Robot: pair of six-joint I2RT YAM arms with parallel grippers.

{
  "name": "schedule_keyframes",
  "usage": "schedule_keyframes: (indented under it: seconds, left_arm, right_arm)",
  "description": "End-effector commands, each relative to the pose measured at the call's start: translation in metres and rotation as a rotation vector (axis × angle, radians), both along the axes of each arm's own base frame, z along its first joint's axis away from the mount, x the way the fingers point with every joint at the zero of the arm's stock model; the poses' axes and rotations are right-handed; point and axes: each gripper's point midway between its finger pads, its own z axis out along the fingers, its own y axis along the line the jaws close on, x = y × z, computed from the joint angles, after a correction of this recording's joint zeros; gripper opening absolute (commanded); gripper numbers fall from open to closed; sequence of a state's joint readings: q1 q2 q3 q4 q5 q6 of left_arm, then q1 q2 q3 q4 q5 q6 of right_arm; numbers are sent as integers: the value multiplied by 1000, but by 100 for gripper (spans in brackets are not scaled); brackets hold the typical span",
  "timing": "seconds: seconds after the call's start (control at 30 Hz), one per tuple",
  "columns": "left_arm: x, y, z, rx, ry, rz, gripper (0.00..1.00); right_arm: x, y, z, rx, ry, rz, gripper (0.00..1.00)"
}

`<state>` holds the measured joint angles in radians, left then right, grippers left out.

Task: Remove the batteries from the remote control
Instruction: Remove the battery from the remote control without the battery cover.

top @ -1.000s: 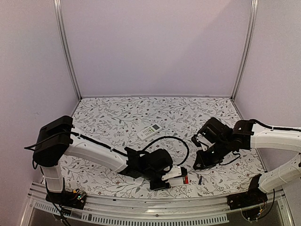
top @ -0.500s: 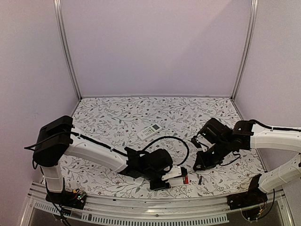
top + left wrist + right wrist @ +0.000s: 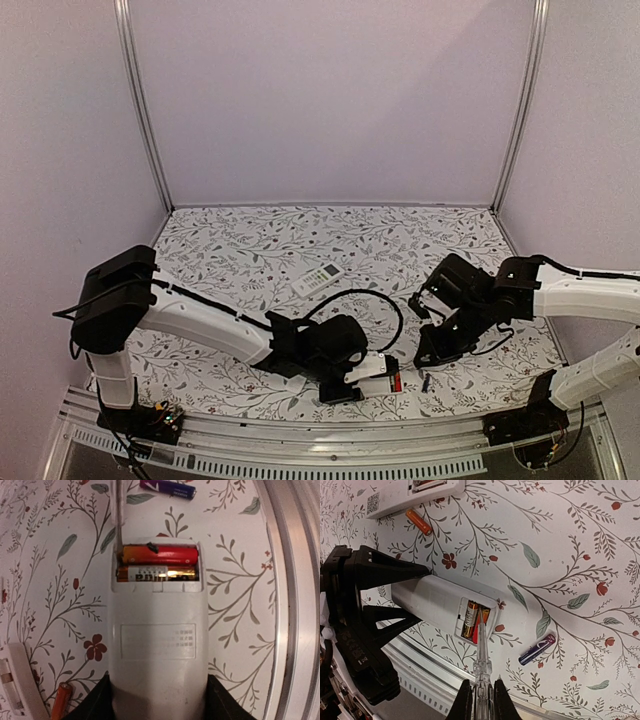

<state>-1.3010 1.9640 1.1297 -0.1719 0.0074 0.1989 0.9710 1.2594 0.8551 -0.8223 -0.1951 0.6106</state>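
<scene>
From above, your left gripper [image 3: 352,380] sits low at the near edge of the surface [image 3: 250,250], clamped on the remote [image 3: 372,368]. The remote's open end points right, with red showing there. A purple cell [image 3: 424,382] lies just to the right of it. Your right gripper [image 3: 432,352] hangs above and to the right of the remote. From here you cannot tell how its jaws stand. A second remote [image 3: 318,278] lies alone at mid-frame, well apart from both.

In the left wrist view, the remote fills the centre, back side up, with a black finger [image 3: 92,707] on each side at the bottom edge. Its compartment is uncovered near the top. The batteries are both in it: a red cell [image 3: 160,555] above and a gold cell [image 3: 157,573] touching it below. A thin stick [image 3: 119,510] comes down from the top edge to the compartment's upper left corner. The purple cell lies at the top edge. An orange cell [image 3: 61,700] lies at the lower left, beside a white piece [image 3: 15,680].

In the right wrist view, the jaws are closed tight on the stick at bottom centre. Its tip reaches up into the compartment by the red cell. The orange cell lies at the upper left, just under the white piece, and the purple cell lies to the right of the stick.
</scene>
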Motion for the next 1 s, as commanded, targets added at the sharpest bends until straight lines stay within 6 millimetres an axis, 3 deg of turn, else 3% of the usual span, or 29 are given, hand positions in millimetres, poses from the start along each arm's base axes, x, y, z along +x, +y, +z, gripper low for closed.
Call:
schedule_keyframes:
  seconds: [0.0,0.33,0.67,0.97]
  left_arm:
    - [3,90,-81,372,41,61,28]
    - [7,90,-82,378,33,74,28]
    - [7,86,-68,330,-2,56,28]
    - [3,89,-75,358,-9,44,28]
  right_arm:
    - [-31,-15,0,-57,116,30,0]
    - [-34,-10,9,-28,124,41,0]
    - [1,-6,28,-33,-37,-33,0]
    - [15,9,30,22,-48,-29,0]
